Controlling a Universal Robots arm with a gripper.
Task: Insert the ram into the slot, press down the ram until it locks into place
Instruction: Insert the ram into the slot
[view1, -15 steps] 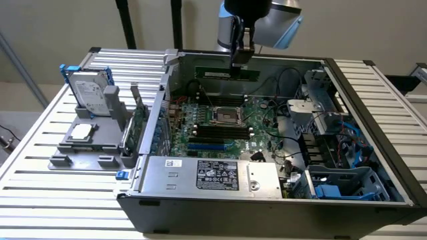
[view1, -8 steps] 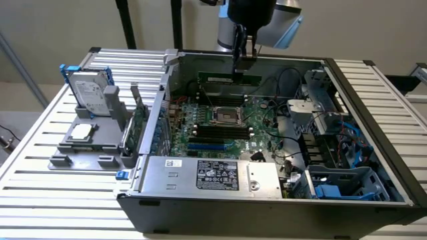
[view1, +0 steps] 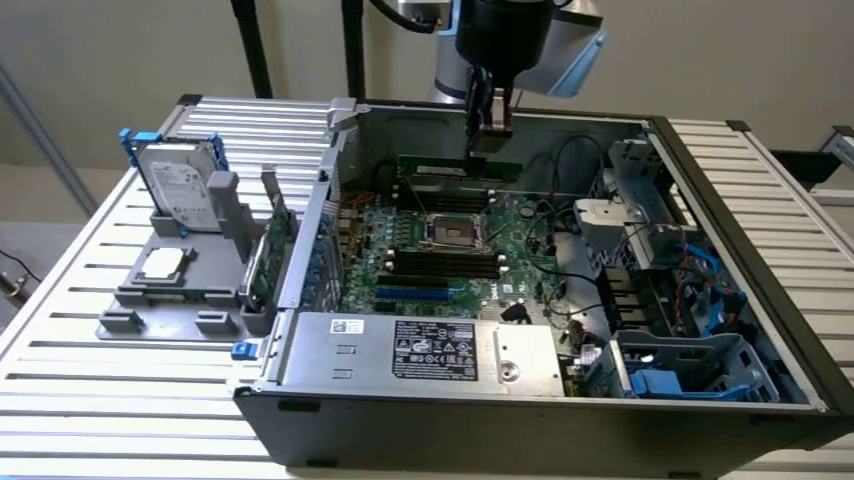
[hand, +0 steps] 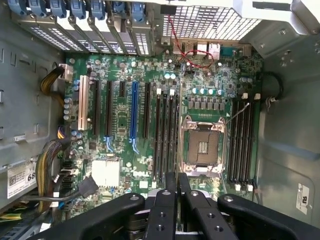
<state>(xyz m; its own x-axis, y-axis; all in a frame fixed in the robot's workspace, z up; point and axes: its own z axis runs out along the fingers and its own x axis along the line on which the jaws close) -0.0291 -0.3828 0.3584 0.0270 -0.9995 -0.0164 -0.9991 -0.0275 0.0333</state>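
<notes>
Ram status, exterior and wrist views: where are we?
Gripper shut on ram. Ram hangs above the board, not in a slot. Nothing seen lying across the slots.

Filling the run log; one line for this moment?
gripper shut on ram | ram above motherboard, unseated | memory slots empty

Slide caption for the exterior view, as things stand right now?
The black gripper holds the long green ram stick over the green motherboard inside the open grey computer case.
</notes>
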